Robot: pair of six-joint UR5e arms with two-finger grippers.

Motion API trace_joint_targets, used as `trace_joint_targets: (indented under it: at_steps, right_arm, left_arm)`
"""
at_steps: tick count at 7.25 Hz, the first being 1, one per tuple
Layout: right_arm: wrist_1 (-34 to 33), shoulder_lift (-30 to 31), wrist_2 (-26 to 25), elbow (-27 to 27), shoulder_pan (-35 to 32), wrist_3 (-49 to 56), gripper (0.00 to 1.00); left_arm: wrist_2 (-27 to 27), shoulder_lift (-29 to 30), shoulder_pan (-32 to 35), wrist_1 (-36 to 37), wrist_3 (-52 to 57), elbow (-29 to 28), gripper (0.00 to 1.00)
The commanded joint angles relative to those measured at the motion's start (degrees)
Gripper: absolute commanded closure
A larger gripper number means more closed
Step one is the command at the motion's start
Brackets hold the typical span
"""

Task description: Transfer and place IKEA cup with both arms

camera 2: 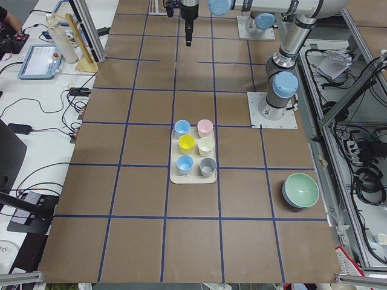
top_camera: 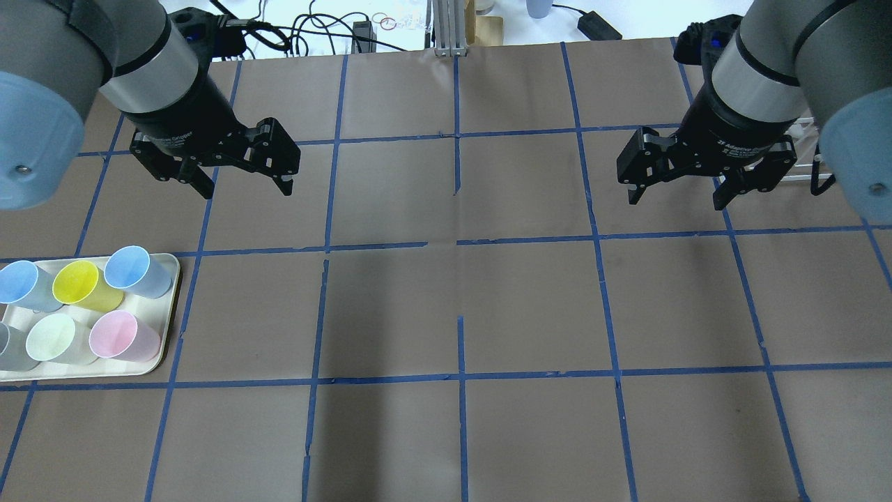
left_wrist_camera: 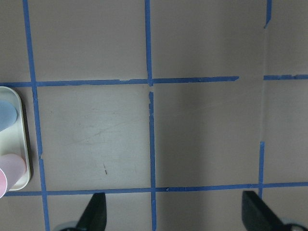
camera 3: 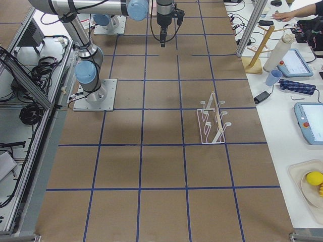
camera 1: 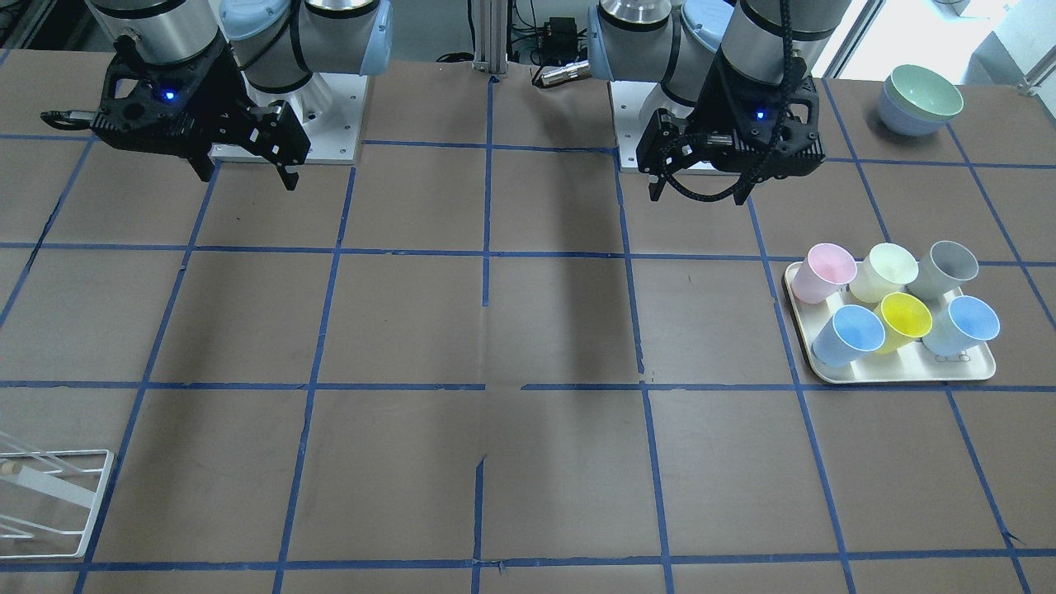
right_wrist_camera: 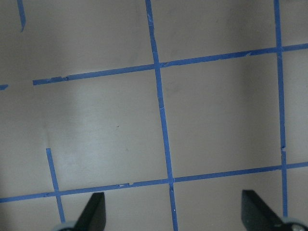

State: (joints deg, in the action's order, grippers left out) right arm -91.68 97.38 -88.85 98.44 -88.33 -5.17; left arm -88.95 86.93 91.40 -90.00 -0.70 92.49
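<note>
Cream tray [top_camera: 83,371], on the table's left side: IKEA cup [top_camera: 50,337] upright in the middle of the robot-side row, between grey cup [top_camera: 8,346] and pink cup [top_camera: 115,335]. Left gripper [top_camera: 247,189]: jaws wide apart, holding nothing, hanging beyond the tray. Right gripper [top_camera: 674,202]: likewise spread and unladen, well apart across the broad taped table [top_camera: 460,307].

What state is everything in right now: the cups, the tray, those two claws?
tray: holds six cups, all upright.
IKEA cup: upright, untouched.
left end effector: open, empty.
right end effector: open, empty.
bowls: stacked.
</note>
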Motion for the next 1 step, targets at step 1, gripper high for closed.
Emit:
trace_joint_targets:
  at_steps: [1]
  right_arm:
    - [-0.3, 0.0, -0.1, 0.0, 0.1, 0.1, 0.00]
  left_arm:
    - [-0.1, 0.0, 0.0, 0.1, 0.0, 0.1, 0.00]
